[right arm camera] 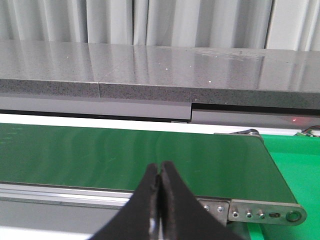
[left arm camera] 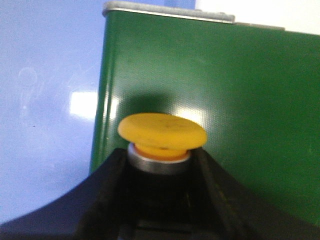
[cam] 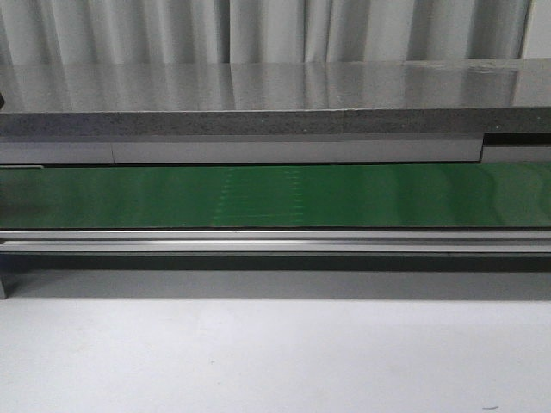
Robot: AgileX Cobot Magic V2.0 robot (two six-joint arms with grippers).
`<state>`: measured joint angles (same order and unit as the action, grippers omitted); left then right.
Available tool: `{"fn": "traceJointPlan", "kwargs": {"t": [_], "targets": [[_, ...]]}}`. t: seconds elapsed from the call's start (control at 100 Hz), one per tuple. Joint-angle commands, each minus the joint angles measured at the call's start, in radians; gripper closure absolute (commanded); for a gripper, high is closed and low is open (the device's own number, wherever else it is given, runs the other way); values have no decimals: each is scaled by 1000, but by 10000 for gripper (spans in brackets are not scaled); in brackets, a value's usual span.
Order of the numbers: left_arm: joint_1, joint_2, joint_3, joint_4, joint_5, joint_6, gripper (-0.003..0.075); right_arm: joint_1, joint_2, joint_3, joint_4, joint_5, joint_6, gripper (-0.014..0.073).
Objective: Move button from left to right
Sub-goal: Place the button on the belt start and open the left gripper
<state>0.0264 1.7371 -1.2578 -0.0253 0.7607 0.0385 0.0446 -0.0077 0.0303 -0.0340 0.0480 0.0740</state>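
Note:
In the left wrist view the button (left arm camera: 162, 131) shows its round yellow-orange cap and a silver collar; its dark body sits between my left gripper's black fingers (left arm camera: 107, 190). My left gripper (left arm camera: 159, 157) is partly open around the button, over the end of the green belt (left arm camera: 240, 100). In the right wrist view my right gripper (right arm camera: 159, 170) is shut and empty, its tips pressed together in front of the belt (right arm camera: 125, 150) near the belt's end. The front view shows the green belt (cam: 275, 196) with no button and no gripper on it.
A grey stone-like counter (cam: 258, 103) runs behind the belt, with curtains beyond. A metal rail (cam: 275, 239) edges the belt's near side. A bolted metal end bracket (right arm camera: 265, 212) and a bright green surface (right arm camera: 295, 160) lie past the belt's end. White tabletop (cam: 275, 353) lies in front.

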Motion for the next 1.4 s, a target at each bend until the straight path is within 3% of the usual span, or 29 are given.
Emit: {"fn": "traceJointPlan", "kwargs": {"t": [0.0, 0.11, 0.18, 0.48, 0.66, 0.92, 1.389], "targets": [[-6, -45, -37, -14, -33, -1, 344, 0, -19, -1, -3, -72, -4, 662], [-6, -45, -39, -14, -29, -1, 162, 0, -19, -1, -3, -72, -4, 662], [-6, -49, -39, -14, -23, 1, 120, 0, -19, -1, -3, -72, -4, 662], [-10, -129, -39, -14, -27, 29, 120, 0, -19, -1, -3, -72, -4, 662], [-45, -259, 28, -16, -127, 29, 120, 0, -19, -1, -3, -72, -4, 662], [-122, -539, 284, -16, -353, 29, 120, 0, -19, -1, -3, -72, -4, 662], [-128, -1140, 744, -16, -633, 24, 120, 0, -19, -1, -3, -72, -4, 662]]}}
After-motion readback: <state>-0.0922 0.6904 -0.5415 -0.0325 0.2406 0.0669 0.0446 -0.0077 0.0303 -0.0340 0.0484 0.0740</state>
